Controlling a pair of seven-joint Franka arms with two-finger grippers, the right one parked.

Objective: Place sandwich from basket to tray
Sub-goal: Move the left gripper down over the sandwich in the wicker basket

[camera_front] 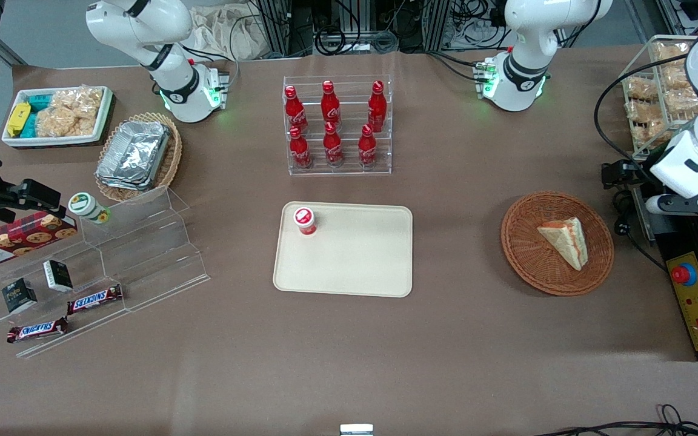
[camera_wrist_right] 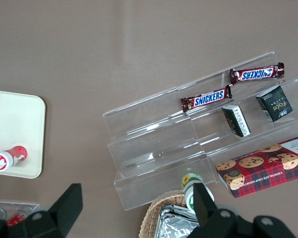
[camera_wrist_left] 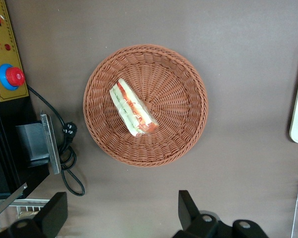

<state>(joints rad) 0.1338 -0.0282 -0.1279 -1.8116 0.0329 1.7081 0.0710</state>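
The sandwich (camera_front: pixel 565 241) is lying in the basket (camera_front: pixel 525 254) (tray (camera_front: pixel 349 266) well apart); the gripper (camera_wrist_left: pixel 121 218) is hovering above, fingers apart.

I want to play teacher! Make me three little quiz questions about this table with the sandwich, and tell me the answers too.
1. True or false: the sandwich is already on the tray.
2. What stands on the tray? A) a snack bar B) a small red-capped bottle C) a foil box
3. Fill in: the gripper hangs above the table, beside the ____, holding nothing.

Key
1. False. It lies in the basket.
2. B, the small red-capped bottle, in a tray corner.
3. Basket. Its fingers are open.
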